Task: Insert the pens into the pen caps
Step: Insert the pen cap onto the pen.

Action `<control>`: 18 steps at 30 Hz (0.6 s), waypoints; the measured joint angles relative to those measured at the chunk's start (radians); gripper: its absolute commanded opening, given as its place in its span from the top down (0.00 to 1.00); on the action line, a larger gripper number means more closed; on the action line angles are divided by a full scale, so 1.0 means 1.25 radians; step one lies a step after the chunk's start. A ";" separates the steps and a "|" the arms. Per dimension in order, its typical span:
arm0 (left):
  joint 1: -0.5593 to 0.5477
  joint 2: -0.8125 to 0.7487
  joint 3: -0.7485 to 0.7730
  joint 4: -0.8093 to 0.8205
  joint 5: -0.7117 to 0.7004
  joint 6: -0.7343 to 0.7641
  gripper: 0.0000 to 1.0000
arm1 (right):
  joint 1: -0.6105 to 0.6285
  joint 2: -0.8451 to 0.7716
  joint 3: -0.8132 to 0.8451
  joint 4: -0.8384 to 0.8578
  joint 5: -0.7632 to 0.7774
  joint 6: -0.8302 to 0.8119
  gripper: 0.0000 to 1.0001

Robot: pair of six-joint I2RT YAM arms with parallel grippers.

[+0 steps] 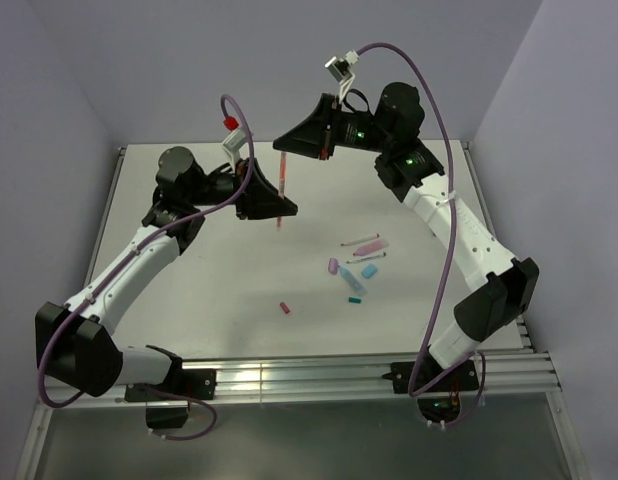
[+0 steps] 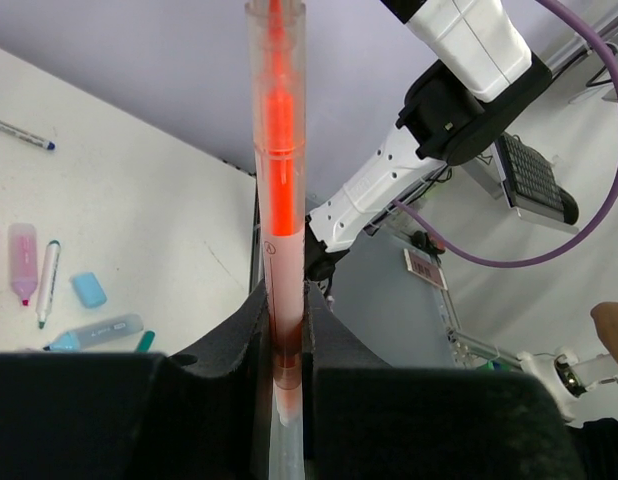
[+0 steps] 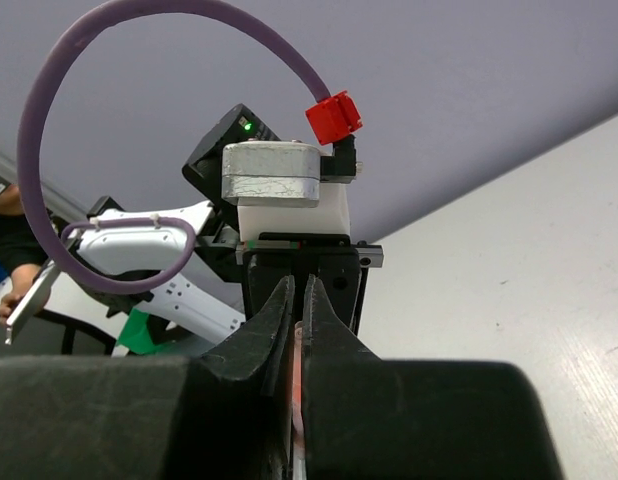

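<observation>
The left gripper point(image 1: 279, 209) point(image 2: 286, 335) is grasping an orange-red pen point(image 1: 281, 180) point(image 2: 276, 200), its jaws clenching the barrel near one end. The pen is standing roughly upright above the middle of the table point(image 1: 189, 300), towards the far side, with only a short pale stub sticking out past the fingers at the lower end. The right gripper point(image 1: 280, 146) point(image 3: 299, 300) is reaching in from the right and sitting at the pen's upper end. Its jaws are pressing almost flat together, and in the right wrist view a thin orange-red sliver is showing in the slit between them. Whether they are actually pinching the pen there cannot be told. The two grippers are facing each other closely, and the left one's wrist housing is filling the view just beyond the right fingertips. The other pieces are lying loose on the table, to the right of and nearer than the raised pen. A pink pen point(image 1: 369, 246) is lying farthest, with two thin pens beside it. A lilac cap point(image 1: 332, 267), a light blue cap point(image 1: 369, 270) and a teal cap point(image 1: 355, 299) are grouping just nearer. A red cap point(image 1: 285, 308) is lying on its own, well apart to the left of that cluster and nearer than the held pen.
</observation>
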 measured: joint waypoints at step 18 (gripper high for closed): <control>0.020 0.022 0.001 0.007 0.049 -0.034 1.00 | 0.012 -0.023 -0.054 0.015 0.050 -0.059 1.00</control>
